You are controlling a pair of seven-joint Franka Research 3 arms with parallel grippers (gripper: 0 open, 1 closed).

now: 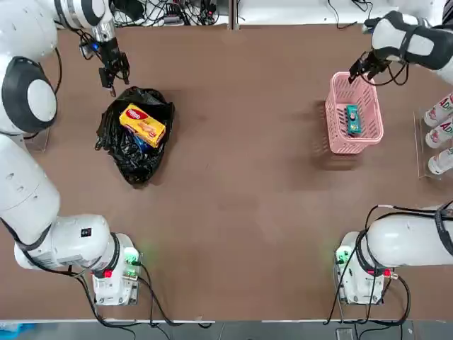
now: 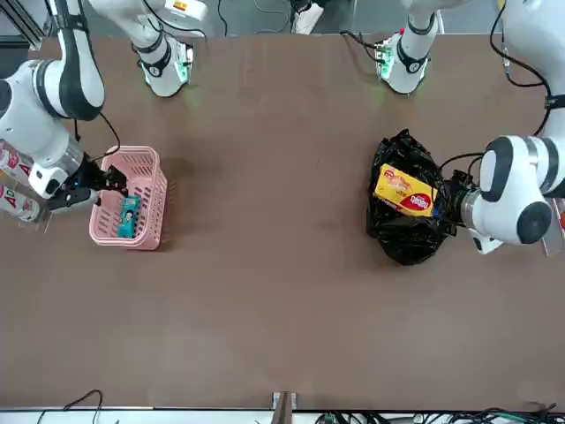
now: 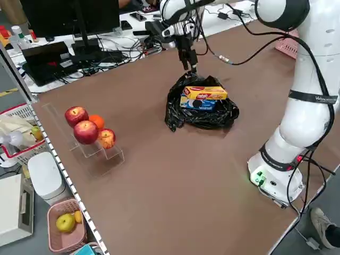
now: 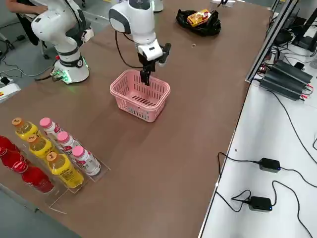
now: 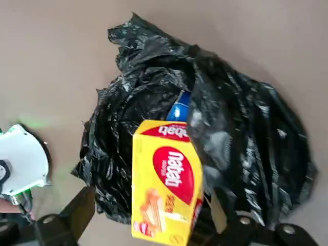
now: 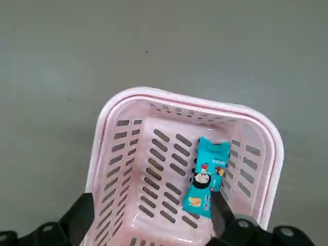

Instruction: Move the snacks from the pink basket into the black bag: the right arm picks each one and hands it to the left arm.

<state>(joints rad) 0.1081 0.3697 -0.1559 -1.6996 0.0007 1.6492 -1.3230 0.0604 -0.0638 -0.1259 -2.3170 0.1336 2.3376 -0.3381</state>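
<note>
The pink basket [image 1: 335, 122] stands at the right of the table with only the small teal packet [image 1: 352, 119] lying in it. My right gripper [image 1: 360, 69] hovers open over the basket's far end, and the teal packet [image 6: 206, 177] shows just ahead of its fingers. At the far left lies the black bag [image 1: 133, 152]. The yellow packet with the red logo [image 1: 143, 124] rests on top of it, and the blue packet [image 5: 178, 108] peeks out beneath. My left gripper [image 1: 112, 76] hangs open and empty just beyond the bag's far edge.
White bottles with red lettering [image 1: 440, 132] lie in a clear rack at the right table edge, close to the basket. A clear stand with red and orange fruits [image 3: 87, 130] sits at the left edge. Cables run along the far edge.
</note>
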